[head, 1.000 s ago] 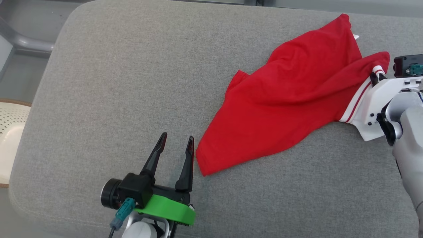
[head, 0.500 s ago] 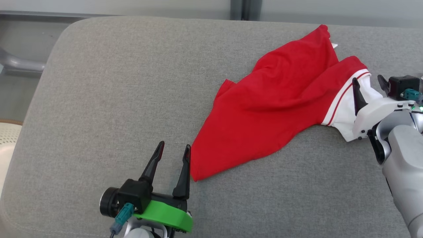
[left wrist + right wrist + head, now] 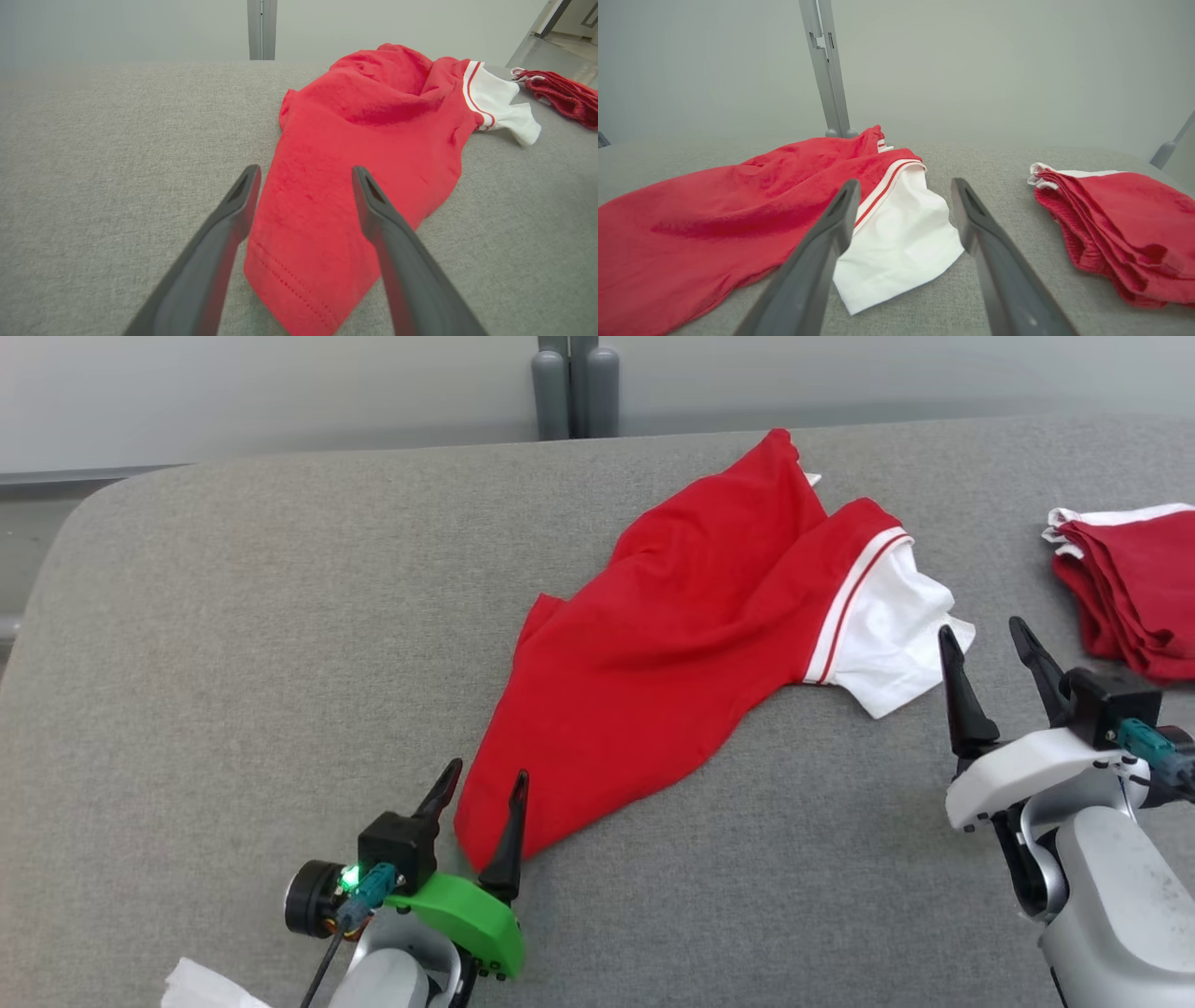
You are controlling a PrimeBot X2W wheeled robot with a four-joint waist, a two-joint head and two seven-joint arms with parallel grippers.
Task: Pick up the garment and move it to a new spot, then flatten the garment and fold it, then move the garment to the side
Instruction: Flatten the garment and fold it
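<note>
A red garment (image 3: 653, 681) with one white sleeve lies rumpled on the grey fabric-covered table (image 3: 233, 663), a little right of centre frame in the head view. Its long axis runs on a diagonal, from a red hem corner at lower centre up to a red peak near the top edge. The white sleeve, trimmed with a red stripe, juts toward the right of the frame.

A second ago we see the right claw (image 3: 981, 628) pinched shut on that sleeve's striped cuff. Now its two dark fingers stand spread apart and grip nothing, and the sleeve lies flat on the table. The head camera has also swung: a pale wall, a grey post (image 3: 574, 383) and a folded stack of red cloth (image 3: 1130, 597) at the right edge have come into frame. The hem corner, which earlier lay just right of the left claw (image 3: 488, 769), now sits between its fingers.

The left claw, at lower centre-left, is open and straddles that corner; we cannot tell whether it touches the cloth. The right claw, at lower right, points up the frame with the sleeve's tip just beside its left finger. The folded stack lies to its upper right, apart from the garment.
</note>
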